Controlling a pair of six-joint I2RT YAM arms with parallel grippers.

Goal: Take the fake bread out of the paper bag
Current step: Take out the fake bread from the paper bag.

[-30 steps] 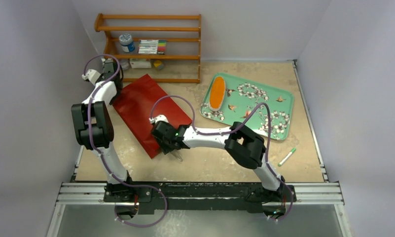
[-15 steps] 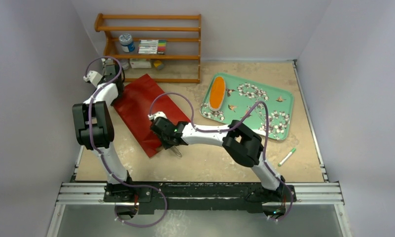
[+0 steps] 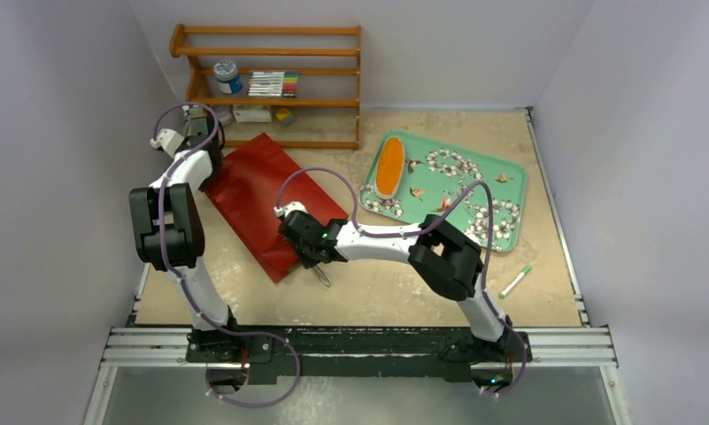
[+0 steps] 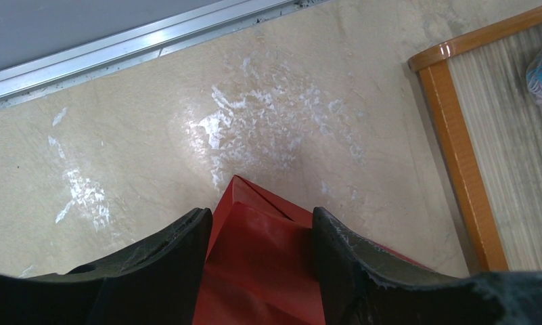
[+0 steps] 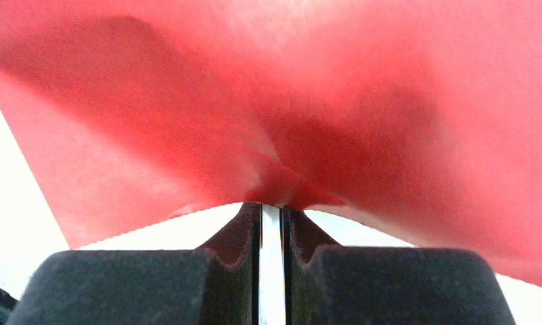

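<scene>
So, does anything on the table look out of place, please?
A green marker lies loose by the table's right edge, apart from the marker set on the shelf. The paper bag is puckered where the right hand pinches its near edge.

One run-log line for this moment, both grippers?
left gripper: open, astride paper bag corner; right gripper: shut on bag edge; tray: one loaf

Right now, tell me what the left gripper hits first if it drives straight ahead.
The bag: its red corner sits between the left gripper's fingers and pokes past their tips, so it would be pushed first. Beyond it lies bare table, which the tips would likely meet next; depth is unclear.
</scene>
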